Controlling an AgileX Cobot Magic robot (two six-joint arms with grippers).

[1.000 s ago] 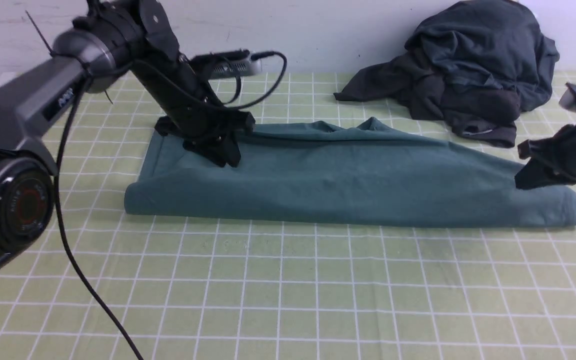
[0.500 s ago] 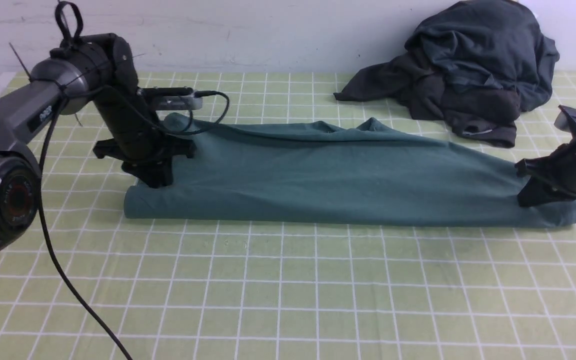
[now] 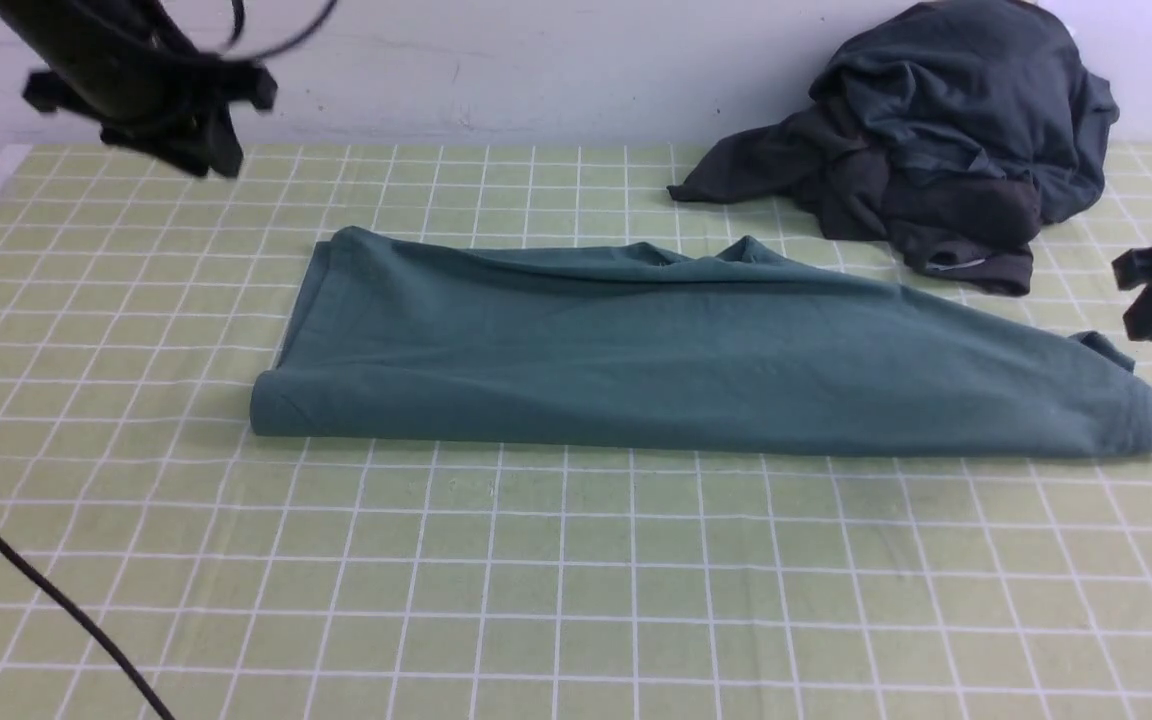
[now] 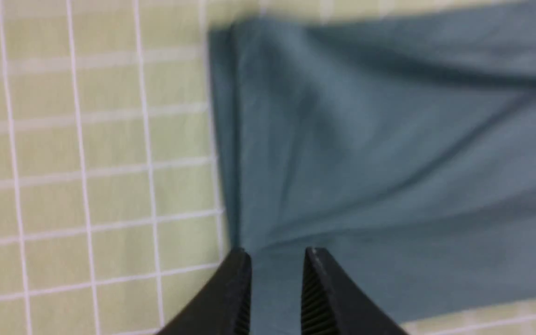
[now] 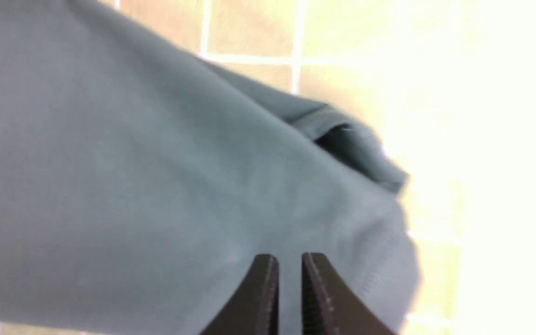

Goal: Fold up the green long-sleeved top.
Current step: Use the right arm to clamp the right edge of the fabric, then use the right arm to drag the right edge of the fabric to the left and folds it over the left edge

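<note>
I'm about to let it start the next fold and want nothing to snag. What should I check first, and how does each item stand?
1. Left hand empty: ok, jaws parted, nothing between them.
2. Right hand empty: ok, narrow gap, no cloth in it.
3. Green top lying as one flat band: ok.
4. Its right end tidy: not ok, a cuff pokes out.
5. Dark garments apart from the top: ok, table shows between.
6. Sleeves smooth inside the fold: cannot tell, hidden.
</note>
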